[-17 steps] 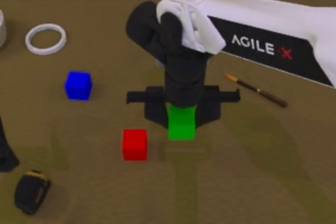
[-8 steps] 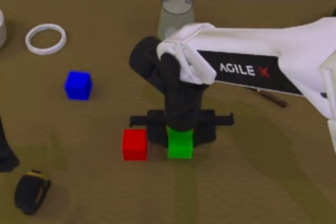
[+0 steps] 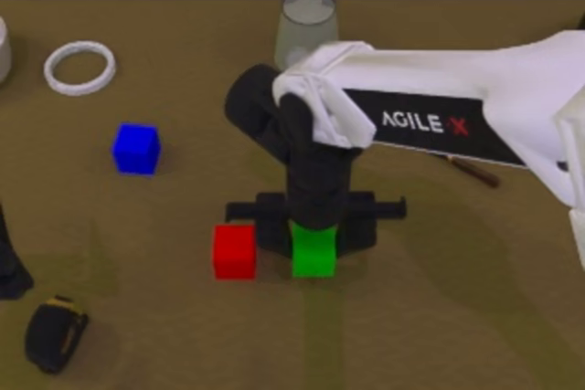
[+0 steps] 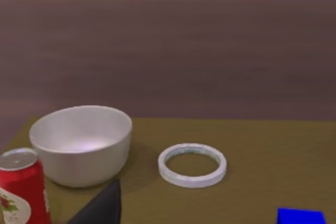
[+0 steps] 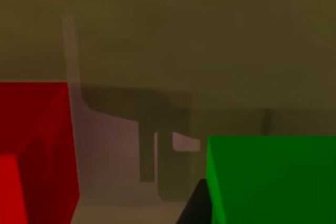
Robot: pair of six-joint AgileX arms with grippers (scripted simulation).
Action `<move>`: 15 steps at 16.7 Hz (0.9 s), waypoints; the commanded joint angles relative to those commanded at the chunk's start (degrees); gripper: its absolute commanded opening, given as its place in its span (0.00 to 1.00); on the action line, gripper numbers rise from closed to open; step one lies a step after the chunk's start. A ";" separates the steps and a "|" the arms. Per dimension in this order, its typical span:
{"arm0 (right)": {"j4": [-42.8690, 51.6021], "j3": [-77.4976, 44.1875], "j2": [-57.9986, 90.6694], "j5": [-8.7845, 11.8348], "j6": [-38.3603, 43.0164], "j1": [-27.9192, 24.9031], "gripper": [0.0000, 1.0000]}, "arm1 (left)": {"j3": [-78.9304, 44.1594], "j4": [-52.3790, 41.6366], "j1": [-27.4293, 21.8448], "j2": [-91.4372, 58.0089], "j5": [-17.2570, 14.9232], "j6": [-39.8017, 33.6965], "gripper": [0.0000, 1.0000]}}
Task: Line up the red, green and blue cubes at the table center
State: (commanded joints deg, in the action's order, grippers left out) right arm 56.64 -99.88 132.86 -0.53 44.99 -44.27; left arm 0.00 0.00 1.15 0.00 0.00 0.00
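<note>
My right arm, a white-shelled limb with a black wrist, reaches in from the right side of the top view toward the middle of the desk and bends straight down. Its black two-finger tool (image 3: 313, 246) points downward, its crossbar spread wide left to right, clamped on the small bright green matte cube (image 3: 313, 254). My left arm is parked at the left edge, only a dark part (image 3: 11, 267) showing.

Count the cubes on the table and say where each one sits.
3. The blue cube sits alone at the left. The red cube is near the center, and the green cube is beside it, under the right gripper.
</note>
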 joint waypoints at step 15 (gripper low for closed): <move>0.00 0.00 0.00 0.00 0.00 0.00 1.00 | 0.00 0.00 0.00 0.00 0.00 0.00 1.00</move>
State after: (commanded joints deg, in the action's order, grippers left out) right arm 56.64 -99.88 132.86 -0.53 44.99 -44.27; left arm 0.00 0.00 1.15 0.00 0.00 0.00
